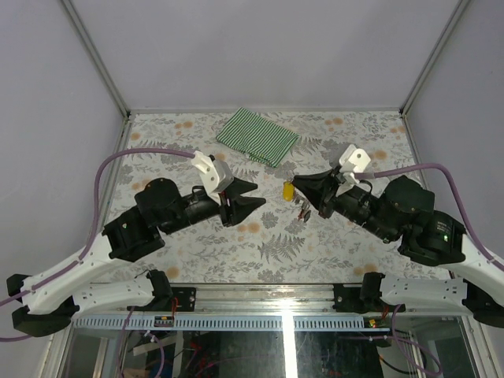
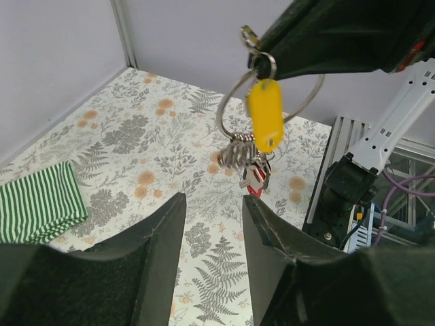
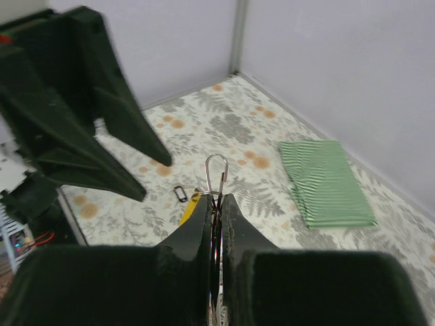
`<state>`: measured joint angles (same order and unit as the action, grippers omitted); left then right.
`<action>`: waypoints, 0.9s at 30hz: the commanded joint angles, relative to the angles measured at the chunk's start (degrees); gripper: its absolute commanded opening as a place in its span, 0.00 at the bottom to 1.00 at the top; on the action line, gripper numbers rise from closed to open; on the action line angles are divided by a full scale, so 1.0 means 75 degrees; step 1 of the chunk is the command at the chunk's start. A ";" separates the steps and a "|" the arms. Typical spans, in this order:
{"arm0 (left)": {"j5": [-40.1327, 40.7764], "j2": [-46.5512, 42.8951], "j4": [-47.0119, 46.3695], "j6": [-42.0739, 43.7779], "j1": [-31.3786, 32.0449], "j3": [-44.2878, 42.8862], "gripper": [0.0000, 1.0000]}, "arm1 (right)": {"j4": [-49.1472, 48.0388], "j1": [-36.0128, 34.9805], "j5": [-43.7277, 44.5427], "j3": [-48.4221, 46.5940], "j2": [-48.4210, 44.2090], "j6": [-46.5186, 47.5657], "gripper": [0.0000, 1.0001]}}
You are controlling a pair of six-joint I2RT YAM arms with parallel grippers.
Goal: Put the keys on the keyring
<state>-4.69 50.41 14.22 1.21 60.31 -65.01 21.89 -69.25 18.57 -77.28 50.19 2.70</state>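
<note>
**Right end effector holding keyring up, left one open beside it**

The right end effector (image 3: 215, 204) is pinching its fingers together on the keyring (image 2: 238, 155). In its wrist view a thin wire loop is poking out past the closed tips. The keyring is hanging in the air above the surface (image 1: 181, 142), near the middle and slightly toward 3 o'clock in the top view.

A large wire ring is drooping from the grip, with a yellow tag (image 2: 265, 115) dangling in front of it. A cluster of smaller silver rings and metal pieces is hanging at the ring's 6 o'clock. A red tag (image 2: 255, 187) is hanging lowest, just below that cluster. The yellow tag is showing a plain face, and the red tag is too small to read.

The left end effector (image 1: 258, 193) is sitting at 9 o'clock of the keyring with its jaws apart. It is gripping nothing and is pointing toward the bunch without touching it.

In the right wrist view a small dark oblong (image 3: 179, 193) is showing at 8 o'clock of the wire loop. I cannot tell whether it is hanging or lying on the surface.

A green-and-white striped cloth (image 1: 257, 135) is lying folded at 12 o'clock on the surface, well apart from both end effectors.
</note>
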 commanded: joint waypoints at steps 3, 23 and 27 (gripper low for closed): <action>-0.0241 -0.0078 -0.1108 -0.0346 -0.0038 0.0279 0.41 | -0.1842 0.0011 -0.2158 0.0754 -0.0793 0.0598 0.00; -0.2694 0.0119 -0.2108 -0.0410 -0.0038 -0.0160 0.49 | -0.3784 0.0007 -0.4365 0.1620 -0.1257 0.0322 0.00; -0.2804 0.0146 -0.2228 -0.0414 -0.0038 -0.0226 0.47 | -0.3921 0.0010 -0.4423 0.1636 -0.1139 0.0220 0.00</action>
<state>-23.00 51.70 2.44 -1.63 60.31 -64.10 -0.67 -69.28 -13.02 -64.36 40.91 5.93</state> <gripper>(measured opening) 0.486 0.038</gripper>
